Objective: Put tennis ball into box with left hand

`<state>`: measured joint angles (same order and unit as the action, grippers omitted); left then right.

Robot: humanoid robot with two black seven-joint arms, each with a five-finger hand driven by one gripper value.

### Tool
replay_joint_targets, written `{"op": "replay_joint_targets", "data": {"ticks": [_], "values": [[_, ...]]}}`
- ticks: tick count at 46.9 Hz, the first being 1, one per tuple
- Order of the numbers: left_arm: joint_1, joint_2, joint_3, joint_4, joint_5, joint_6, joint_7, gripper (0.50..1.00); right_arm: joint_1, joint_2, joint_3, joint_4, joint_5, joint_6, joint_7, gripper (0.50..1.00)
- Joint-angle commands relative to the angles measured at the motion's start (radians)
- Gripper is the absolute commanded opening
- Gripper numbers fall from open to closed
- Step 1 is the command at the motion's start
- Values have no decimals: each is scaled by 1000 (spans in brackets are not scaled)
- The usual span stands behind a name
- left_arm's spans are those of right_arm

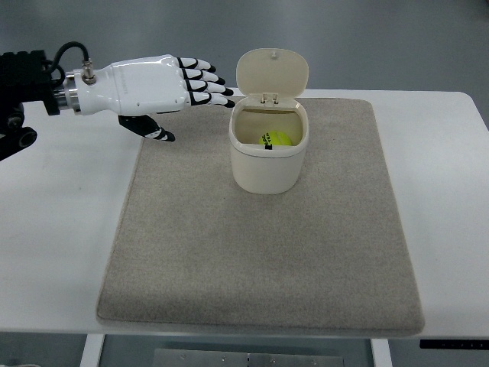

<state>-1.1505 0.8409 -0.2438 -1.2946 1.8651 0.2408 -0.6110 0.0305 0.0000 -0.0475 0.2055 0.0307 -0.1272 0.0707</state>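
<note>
A yellow-green tennis ball [279, 138] lies inside a cream box [267, 164] whose hinged lid [272, 73] stands open at the back. The box sits on the far middle of a grey mat [260, 252]. My left hand [200, 86], white with black finger joints, hovers to the left of the box, slightly above the mat's far left corner. Its fingers are stretched out toward the box and hold nothing; the thumb [153, 128] hangs below the palm. The fingertips end a short gap from the box rim.
The mat lies on a white table [53, 229] with bare surface on both sides. The table's front edge runs along the bottom of the picture.
</note>
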Motion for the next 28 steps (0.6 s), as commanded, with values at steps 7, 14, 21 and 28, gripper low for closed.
{"op": "replay_joint_targets", "data": {"ticks": [7, 14, 21, 28], "values": [[63, 63, 0, 44, -213, 0, 0, 992, 0, 0, 0, 0, 0, 0, 0, 901], [95, 60, -2, 84, -429, 0, 0, 992, 0, 0, 0, 0, 0, 0, 0, 901], [112, 57, 0, 101, -624, 0, 0, 992, 0, 0, 0, 0, 0, 0, 0, 903], [153, 53, -2, 140, -679, 2, 0, 994, 0, 0, 0, 0, 0, 0, 0, 901]]}}
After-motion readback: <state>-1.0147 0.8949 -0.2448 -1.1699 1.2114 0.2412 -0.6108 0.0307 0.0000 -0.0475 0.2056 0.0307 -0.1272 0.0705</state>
